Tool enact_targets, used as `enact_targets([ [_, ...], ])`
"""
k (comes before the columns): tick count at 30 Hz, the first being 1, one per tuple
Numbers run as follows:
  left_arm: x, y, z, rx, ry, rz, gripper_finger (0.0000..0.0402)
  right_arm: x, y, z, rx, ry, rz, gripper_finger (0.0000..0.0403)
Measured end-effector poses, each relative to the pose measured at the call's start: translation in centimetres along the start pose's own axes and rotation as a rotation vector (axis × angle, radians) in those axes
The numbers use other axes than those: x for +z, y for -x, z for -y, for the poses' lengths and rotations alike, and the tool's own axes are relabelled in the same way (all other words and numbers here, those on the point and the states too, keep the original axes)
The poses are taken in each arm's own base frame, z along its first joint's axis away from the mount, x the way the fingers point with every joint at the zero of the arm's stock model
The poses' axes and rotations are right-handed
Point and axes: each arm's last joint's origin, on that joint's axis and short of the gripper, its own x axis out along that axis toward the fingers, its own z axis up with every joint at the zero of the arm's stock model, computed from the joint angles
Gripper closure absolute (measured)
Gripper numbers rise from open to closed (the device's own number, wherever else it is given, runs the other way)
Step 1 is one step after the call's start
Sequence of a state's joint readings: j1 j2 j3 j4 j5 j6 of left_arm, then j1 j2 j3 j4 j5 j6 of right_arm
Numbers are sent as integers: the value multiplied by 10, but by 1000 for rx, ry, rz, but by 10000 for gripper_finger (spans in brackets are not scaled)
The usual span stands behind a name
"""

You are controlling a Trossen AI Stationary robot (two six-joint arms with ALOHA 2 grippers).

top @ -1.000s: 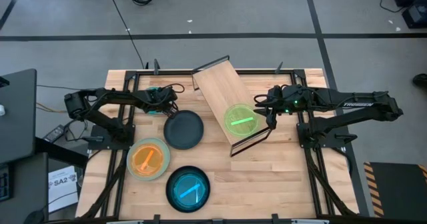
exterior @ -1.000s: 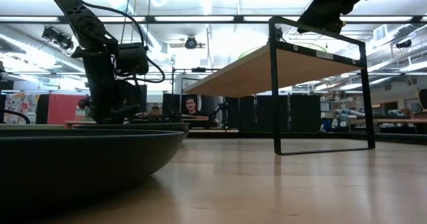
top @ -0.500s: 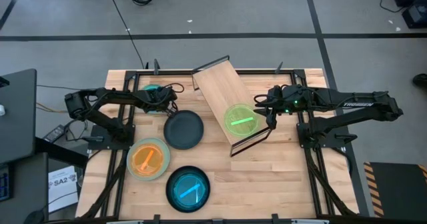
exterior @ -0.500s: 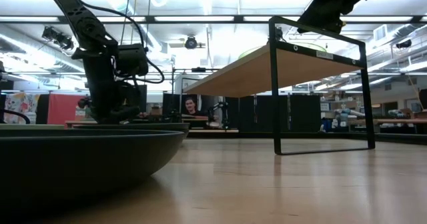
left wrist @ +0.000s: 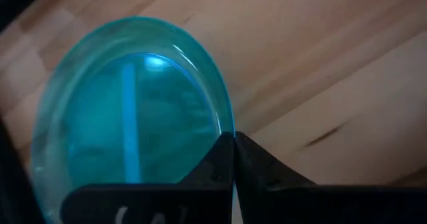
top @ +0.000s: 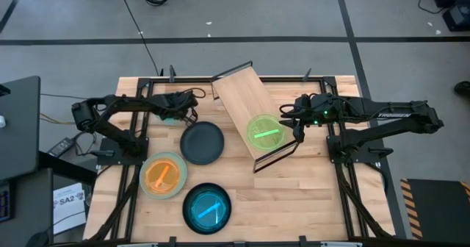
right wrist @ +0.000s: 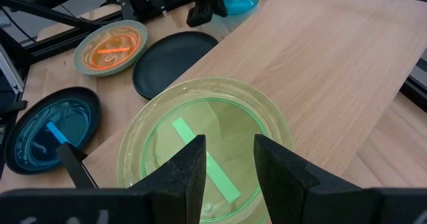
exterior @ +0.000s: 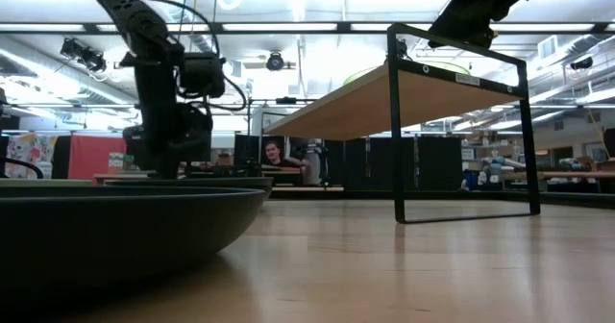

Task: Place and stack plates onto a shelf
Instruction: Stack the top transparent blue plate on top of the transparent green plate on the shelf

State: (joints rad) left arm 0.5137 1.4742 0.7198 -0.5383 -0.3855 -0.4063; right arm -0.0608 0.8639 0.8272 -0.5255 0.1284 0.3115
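- The shelf [top: 253, 115] stands slantwise on the table [top: 308, 195], and one bright green plate [top: 264, 131] lies on its board near the right-hand wire frame. By the look of it, that is the only plate placed so far.
- Still on the table: a teal plate [left wrist: 127, 117] at the far left edge, a dark grey plate [top: 202, 143] just beside the shelf, an orange plate [top: 163, 175] resting in a pale green one, and a blue-striped plate [top: 207, 208] in a dark rim nearest the front. So most of the stacking is left.
- The left gripper [top: 176, 112] sits at the teal plate, its fingers pinched together at the plate's rim. Whether the rim is truly caught between them I cannot tell from the wrist view.
- The right gripper [right wrist: 227, 159] hovers over the green plate with its fingers apart, holding nothing.
- Against a second ago: the left gripper's fingers have closed and its wrist has shifted slightly. The right arm and all plates but the teal one are unchanged.
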Motion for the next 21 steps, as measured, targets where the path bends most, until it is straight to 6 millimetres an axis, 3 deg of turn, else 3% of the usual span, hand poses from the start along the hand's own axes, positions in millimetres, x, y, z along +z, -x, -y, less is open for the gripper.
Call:
enact_targets([
  [13, 48, 58, -2, 63, -34, 3, 398, 0, 0, 0, 0, 0, 0, 270],
  [21, 72, 106, 10, 12, -100, 103, 398, 0, 0, 0, 0, 0, 0, 270],
])
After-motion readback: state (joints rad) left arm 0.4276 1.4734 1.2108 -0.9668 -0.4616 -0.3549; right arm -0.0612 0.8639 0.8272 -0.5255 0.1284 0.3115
